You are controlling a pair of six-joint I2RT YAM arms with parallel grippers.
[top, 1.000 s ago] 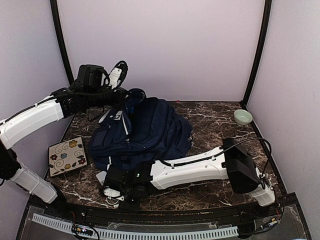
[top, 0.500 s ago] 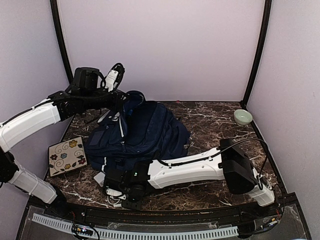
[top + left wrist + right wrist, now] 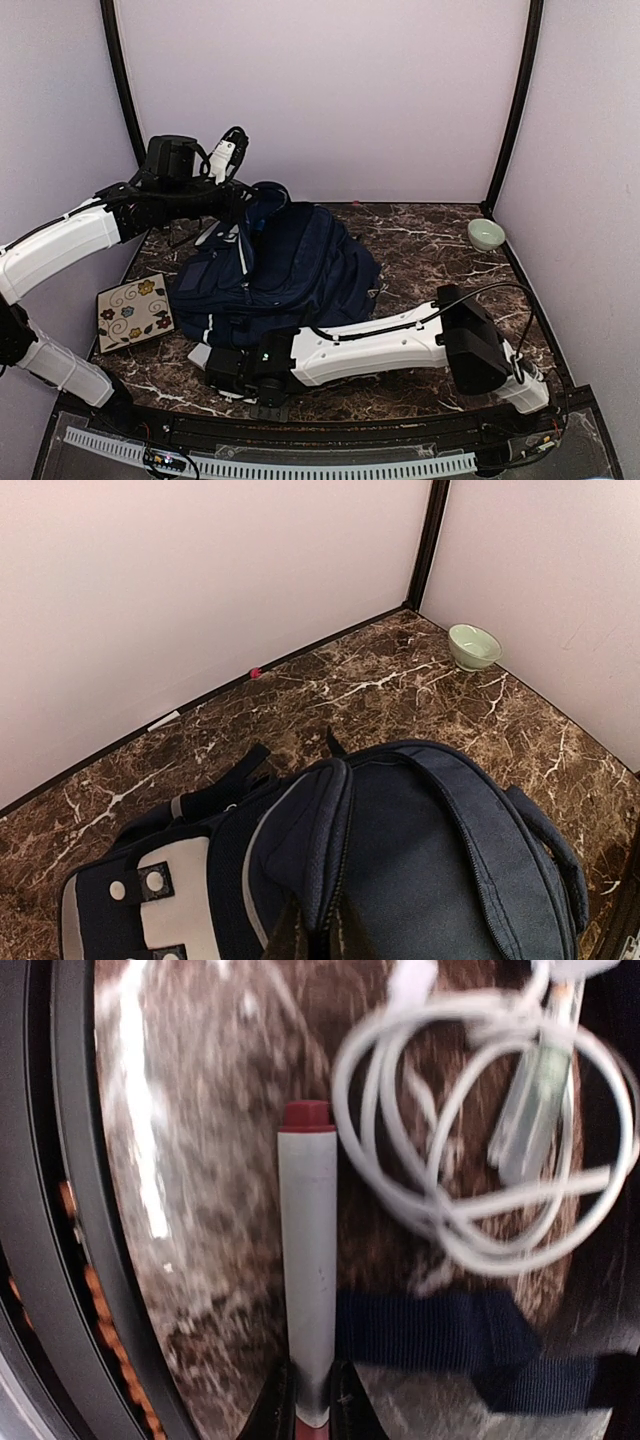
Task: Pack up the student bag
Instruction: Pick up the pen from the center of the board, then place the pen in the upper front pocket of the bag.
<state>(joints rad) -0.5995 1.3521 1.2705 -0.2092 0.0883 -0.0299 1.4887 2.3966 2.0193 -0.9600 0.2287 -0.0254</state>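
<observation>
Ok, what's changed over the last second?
The right gripper moved toward the near edge of the brown marble table and closed on the white marker with red cap. The left gripper, pinching the opening rim of the dark navy fabric backpack, shifted slightly left, tugging the top along. The floral ceramic tile and pale green bowl stayed put.

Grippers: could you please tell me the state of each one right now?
Left gripper: closed on the backpack at its opening edge.
Right gripper: closed on a marker.

Pale lilac walls [image 3: 330,90] enclose a brown marble tabletop [image 3: 430,250].
</observation>
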